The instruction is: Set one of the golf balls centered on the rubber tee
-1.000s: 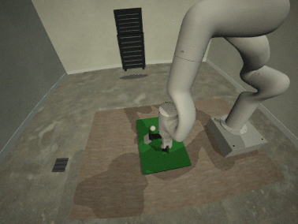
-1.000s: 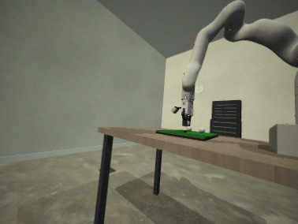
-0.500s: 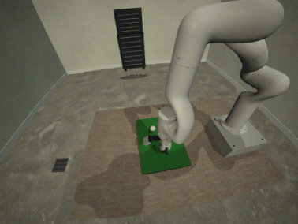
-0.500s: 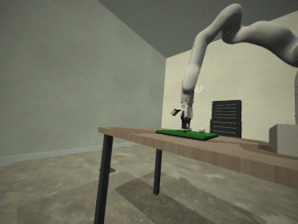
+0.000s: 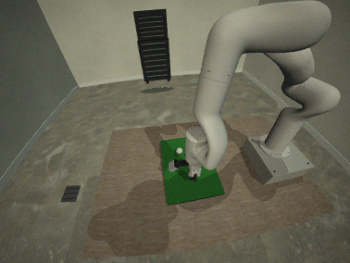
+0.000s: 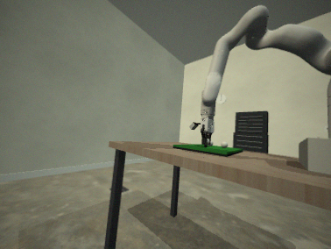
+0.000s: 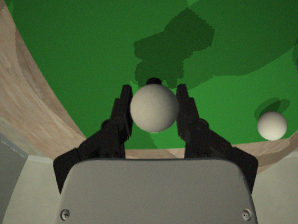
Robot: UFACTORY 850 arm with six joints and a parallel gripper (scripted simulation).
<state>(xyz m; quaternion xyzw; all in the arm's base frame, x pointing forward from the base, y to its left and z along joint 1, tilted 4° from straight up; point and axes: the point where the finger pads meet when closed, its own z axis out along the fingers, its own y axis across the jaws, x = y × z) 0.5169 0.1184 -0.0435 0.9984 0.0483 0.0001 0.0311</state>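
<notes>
My gripper [image 7: 154, 95] is shut on a white golf ball [image 7: 153, 107] and holds it low over the green mat [image 5: 187, 169]. In the wrist view the black rubber tee [image 7: 153, 82] shows only as a small dark rim just beyond the held ball, mostly hidden by it. A second white golf ball [image 7: 272, 125] lies on the mat to the right, near its edge; it also shows in the exterior view [image 6: 224, 143]. In the top view the gripper [image 5: 194, 174] sits over the mat's middle, and the arm hides the tee.
The mat lies on a wooden table [image 6: 228, 163]. The robot base [image 5: 278, 159] stands at the table's right side. A dark shelf rack [image 5: 153, 45] stands at the far wall. The mat's near edge and the table wood show close behind the fingers in the wrist view.
</notes>
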